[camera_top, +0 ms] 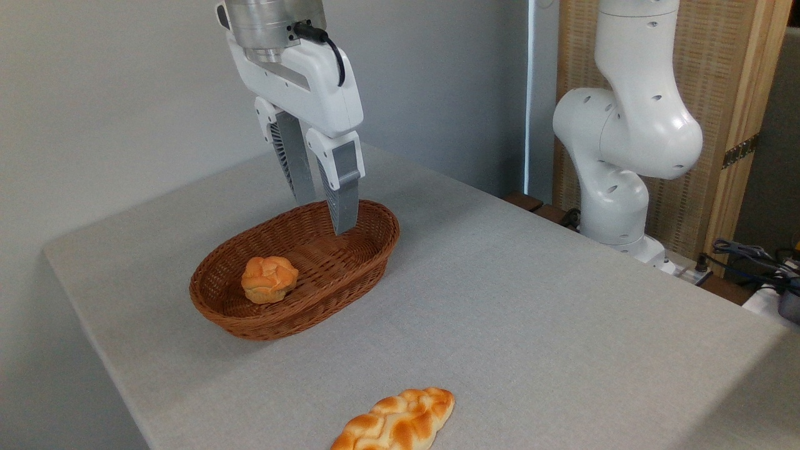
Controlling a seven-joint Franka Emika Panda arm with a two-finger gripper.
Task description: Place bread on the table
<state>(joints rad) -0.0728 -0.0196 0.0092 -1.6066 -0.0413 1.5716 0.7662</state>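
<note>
Released end effector (325,215) hangs over basket (369,250) holding bread (269,279); no readable writing.

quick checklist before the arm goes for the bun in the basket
1. Bun in view and unobstructed: ok, it sits in the left part of the wicker basket.
2. Gripper empty: ok, fingers apart, nothing between them.
3. Gripper above the bun: not ok, it hangs over the basket's far right end.
4. Bare table for placing: ok, right of the basket.
5. Braided loaf clear of the path: ok, at the near edge.
</note>
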